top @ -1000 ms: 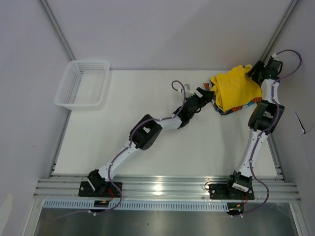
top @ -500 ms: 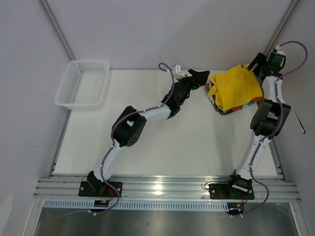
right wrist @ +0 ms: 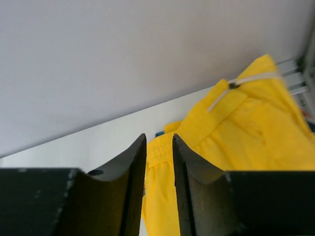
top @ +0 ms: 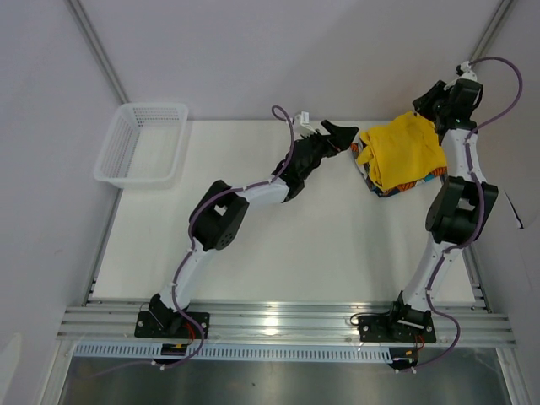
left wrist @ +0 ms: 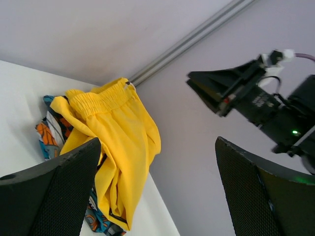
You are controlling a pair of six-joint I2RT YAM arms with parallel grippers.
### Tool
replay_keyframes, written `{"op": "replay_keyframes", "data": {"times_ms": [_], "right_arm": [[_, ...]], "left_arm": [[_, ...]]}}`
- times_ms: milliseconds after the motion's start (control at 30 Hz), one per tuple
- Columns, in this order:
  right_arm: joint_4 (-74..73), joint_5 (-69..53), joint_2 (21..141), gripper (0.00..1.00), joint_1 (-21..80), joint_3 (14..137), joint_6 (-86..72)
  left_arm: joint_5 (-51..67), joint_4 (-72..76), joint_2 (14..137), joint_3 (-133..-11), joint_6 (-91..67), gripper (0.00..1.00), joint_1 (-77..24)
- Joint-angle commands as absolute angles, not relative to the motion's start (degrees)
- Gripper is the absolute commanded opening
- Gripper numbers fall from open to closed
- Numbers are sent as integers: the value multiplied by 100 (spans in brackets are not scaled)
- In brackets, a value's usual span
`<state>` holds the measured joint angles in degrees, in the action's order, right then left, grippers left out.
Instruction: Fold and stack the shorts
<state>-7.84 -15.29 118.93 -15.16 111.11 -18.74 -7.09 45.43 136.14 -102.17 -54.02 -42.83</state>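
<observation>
Shorts (top: 403,152), yellow over printed, lie heaped; left gripper (top: 346,137) wide open, right gripper (right wrist: 158,139) narrowly parted, empty.

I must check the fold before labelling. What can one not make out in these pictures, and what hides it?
Top view: the yellow shorts lie over the printed shorts; only edges show; fold unknown.
Right wrist view: the yellow shorts are cut off by the right edge, their lower part behind the right claw.
Top view: the right claw is too small and dark to judge its gap.
Wrist views: the basket is outside both.
</observation>
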Motion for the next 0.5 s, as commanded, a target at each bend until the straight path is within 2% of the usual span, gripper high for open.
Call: {"op": "replay_keyframes", "data": {"times_ms": [0,33,67,200,300,367,467], "right_arm": [[-651,-2389,12356,26,-1468,11048,-2284],[-624,-2521,12444,24,-1468,11039,-2346],[-572,-2757,12515,18,-1468,11039,-2408],[-580,-2996,12980,15,-1415,11153,-2566],[-877,-2892,13253,14,-1354,11407,-2566],[-993,-2760,13473,13,-1336,11435,-2724],[-739,-2567,13570,12,-1397,11023,-3216]], "left_arm": [[-160,3847,13867,-10747,-5494,98,-4193],[146,3528,13965,-11141,-5458,98,-4184],[254,3255,14053,-11458,-5415,93,-4166],[589,1859,14317,-12048,-5309,88,-4035],[799,1757,14353,-11841,-5545,87,-3938],[940,2239,14300,-11472,-5984,87,-3894],[1037,2514,14239,-11197,-6214,87,-3885]]}}
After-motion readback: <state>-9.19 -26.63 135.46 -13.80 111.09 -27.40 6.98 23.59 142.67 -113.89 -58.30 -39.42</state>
